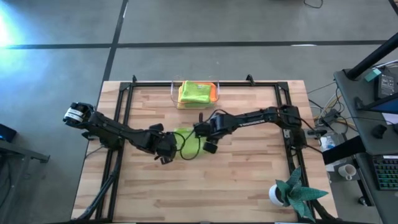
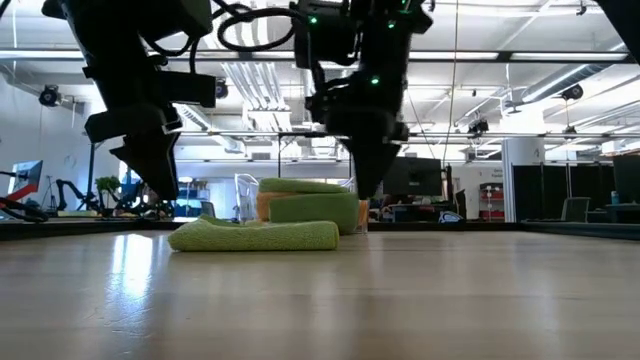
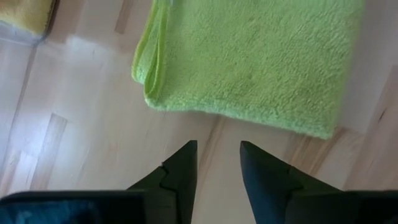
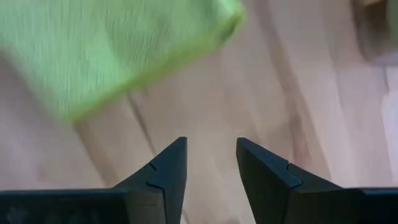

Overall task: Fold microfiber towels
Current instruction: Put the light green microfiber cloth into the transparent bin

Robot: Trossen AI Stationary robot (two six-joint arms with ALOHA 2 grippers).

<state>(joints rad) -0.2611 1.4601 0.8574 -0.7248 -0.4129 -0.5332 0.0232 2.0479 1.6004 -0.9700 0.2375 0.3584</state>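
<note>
Both pincers hang released, fingers parted and empty: the left pincer (image 3: 214,165) and right pincer (image 4: 208,162) flank a folded lime green towel (image 1: 185,137) lying mid-table. Behind it, a clear plastic bin (image 1: 176,93) holds stacked folded towels (image 1: 196,92). The wooden table (image 1: 249,180) carries a potted plant (image 1: 292,191) at one corner; grey floor surrounds it.

Lime green folded towel (image 1: 184,138) lying on pale striped wood table (image 1: 249,180), clear bin (image 1: 175,93) holding green, yellow and orange towels (image 1: 195,92), black arms (image 1: 124,132) showing, teal plant (image 1: 301,191) sitting in white pot (image 1: 275,194), black frame (image 1: 122,99) edging table.
</note>
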